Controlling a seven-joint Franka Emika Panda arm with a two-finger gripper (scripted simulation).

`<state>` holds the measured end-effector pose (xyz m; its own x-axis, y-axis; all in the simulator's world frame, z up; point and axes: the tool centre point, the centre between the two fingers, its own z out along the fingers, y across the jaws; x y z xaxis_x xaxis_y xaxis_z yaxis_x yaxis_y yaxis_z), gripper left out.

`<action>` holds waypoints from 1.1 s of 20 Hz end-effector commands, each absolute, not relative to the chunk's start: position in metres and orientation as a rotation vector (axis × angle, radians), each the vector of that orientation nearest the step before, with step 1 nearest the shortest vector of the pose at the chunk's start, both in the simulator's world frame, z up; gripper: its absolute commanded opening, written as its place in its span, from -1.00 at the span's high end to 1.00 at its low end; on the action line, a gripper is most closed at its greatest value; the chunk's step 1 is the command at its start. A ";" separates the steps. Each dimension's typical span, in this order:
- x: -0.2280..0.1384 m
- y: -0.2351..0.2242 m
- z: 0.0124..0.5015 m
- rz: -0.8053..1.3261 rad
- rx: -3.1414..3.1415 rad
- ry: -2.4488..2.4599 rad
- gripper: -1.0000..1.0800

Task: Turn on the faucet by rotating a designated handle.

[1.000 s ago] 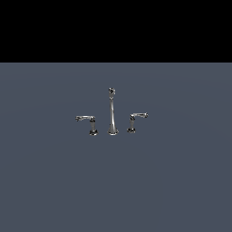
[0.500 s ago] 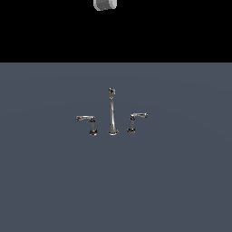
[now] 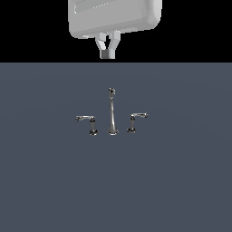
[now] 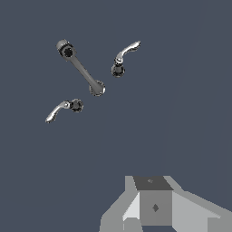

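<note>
The chrome faucet stands mid-floor, its tall thin spout [image 3: 112, 115] [image 4: 84, 72] between two short lever posts. The handle [image 3: 134, 121] [image 4: 121, 58] is the post on the exterior view's right, with its lever arm pointing right. The twin post [image 3: 90, 123] [image 4: 68, 108] has its arm pointing left. My gripper [image 3: 107, 54] [image 4: 154, 210] hangs high above the floor, well clear of the faucet and roughly in line with the spout in the exterior view. Its fingers are shut and hold nothing.
A flat dark grey floor [image 3: 181, 181] spreads all around the faucet. The pale bulk of my hand [image 3: 115, 18] fills the top middle of the exterior view.
My hand has dropped into the exterior view from above. It was absent a second ago, only the tip showed half a second ago, and now the whole hand and fingers show. The faucet is unmoved.
</note>
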<state>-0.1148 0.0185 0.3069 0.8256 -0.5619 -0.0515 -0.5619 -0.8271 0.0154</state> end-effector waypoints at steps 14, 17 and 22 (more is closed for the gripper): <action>-0.022 -0.009 0.210 0.050 -2.782 1.455 1.00; -0.005 -0.019 0.191 0.043 -2.728 1.556 1.00; 0.023 -0.040 0.159 0.029 -2.625 1.727 1.00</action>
<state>0.0147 -0.0332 0.1692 0.4321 -0.9016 -0.0188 -0.9016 -0.4323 0.0118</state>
